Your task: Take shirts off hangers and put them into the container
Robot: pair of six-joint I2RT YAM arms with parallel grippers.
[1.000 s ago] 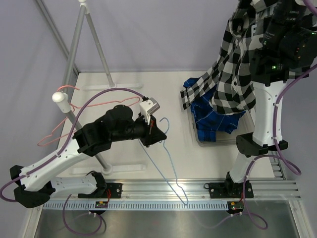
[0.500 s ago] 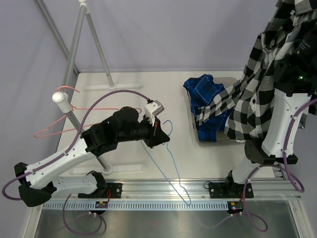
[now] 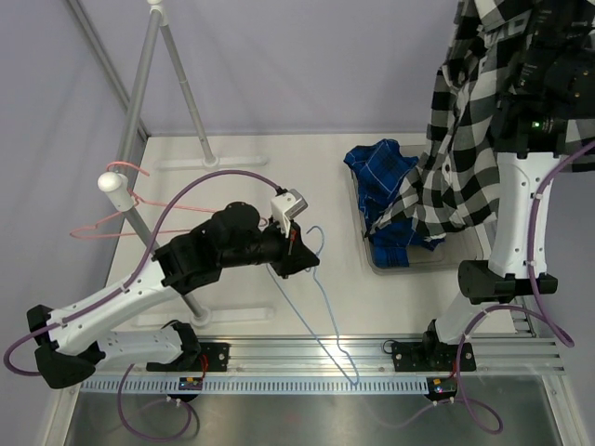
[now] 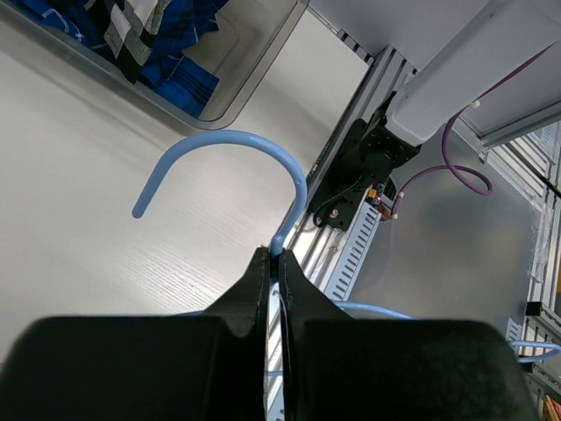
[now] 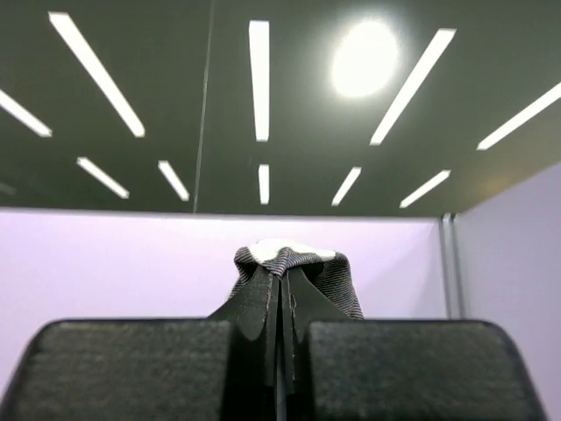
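Note:
The black, white and grey checked shirt (image 3: 456, 177) hangs from high at the top right, its lower edge draped over the blue plaid shirt (image 3: 381, 172) in the see-through container (image 3: 370, 262). My right gripper (image 5: 280, 282) points up at the ceiling, shut on a fold of the checked shirt (image 5: 298, 259). My left gripper (image 3: 299, 253) sits mid-table, shut on the neck of the bare light-blue hanger (image 3: 321, 307), whose hook (image 4: 237, 140) curls just beyond the fingertips. The left wrist view shows the container's corner (image 4: 254, 74). The pink hanger (image 3: 116, 223) hangs empty on the rack pole.
The white rack pole with its round knob (image 3: 113, 183) crosses above the left arm, and its grey legs (image 3: 177, 84) rise at the back left. An aluminium rail (image 3: 372, 358) runs along the near edge. Purple walls close the back and left.
The right arm swung the checked shirt to the right, then back left above the container. The left gripper shifted slightly right with the light-blue hanger, then held still.

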